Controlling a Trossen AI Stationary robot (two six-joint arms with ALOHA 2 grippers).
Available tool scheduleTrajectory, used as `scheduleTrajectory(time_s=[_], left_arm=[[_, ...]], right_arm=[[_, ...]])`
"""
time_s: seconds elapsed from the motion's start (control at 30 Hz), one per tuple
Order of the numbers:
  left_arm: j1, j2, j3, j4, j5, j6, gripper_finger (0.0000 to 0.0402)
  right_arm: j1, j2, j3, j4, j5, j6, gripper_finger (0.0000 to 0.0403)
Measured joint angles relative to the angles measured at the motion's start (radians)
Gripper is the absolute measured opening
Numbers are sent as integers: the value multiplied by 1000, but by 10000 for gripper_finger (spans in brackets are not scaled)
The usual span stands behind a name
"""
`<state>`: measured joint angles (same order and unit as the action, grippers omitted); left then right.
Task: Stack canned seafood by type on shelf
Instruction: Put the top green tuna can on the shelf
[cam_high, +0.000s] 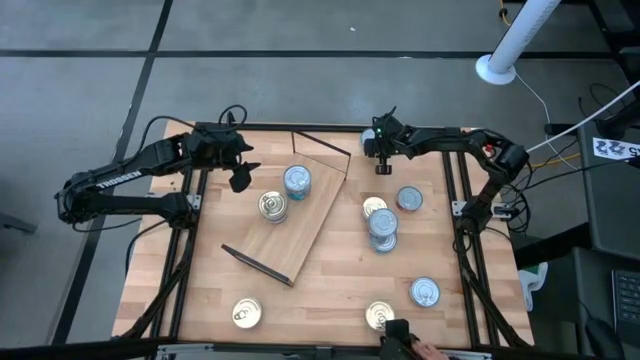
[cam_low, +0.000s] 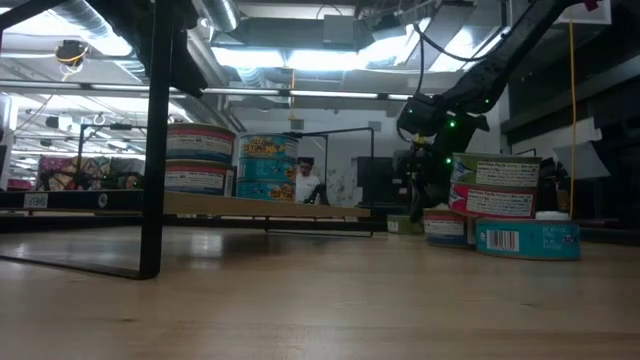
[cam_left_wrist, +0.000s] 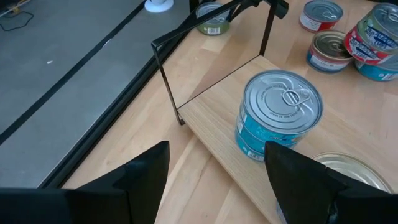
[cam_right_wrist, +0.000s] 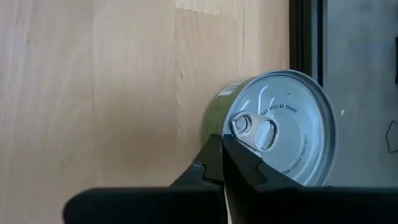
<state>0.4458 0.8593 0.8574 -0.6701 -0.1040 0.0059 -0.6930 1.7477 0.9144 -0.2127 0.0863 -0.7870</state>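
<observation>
High view first: I've got the shelf (cam_high: 300, 215) lying skewed mid-desk, with a blue stack (cam_high: 297, 182) and a gold-lidded stack (cam_high: 273, 206) on it. More cans sit on the desk (cam_high: 330, 290) to the right, one pile (cam_high: 383, 228) stacked. My right tool (cam_high: 382, 165) hangs at the far edge, fingers closed together beside a green-labelled can (cam_right_wrist: 273, 127), not gripping it. My left tool (cam_left_wrist: 214, 177) is spread wide, empty, just off the shelf's far-left corner.
</observation>
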Motion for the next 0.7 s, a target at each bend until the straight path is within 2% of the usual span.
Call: scheduleTrajectory(time_s=[0.43,0.7], left_arm=[[0,0,0,0,0,0,258],[0,0,0,0,0,0,258]], right_arm=[[0,7,190,-275,2,11,0],[0,4,247,-383,4,61,0]])
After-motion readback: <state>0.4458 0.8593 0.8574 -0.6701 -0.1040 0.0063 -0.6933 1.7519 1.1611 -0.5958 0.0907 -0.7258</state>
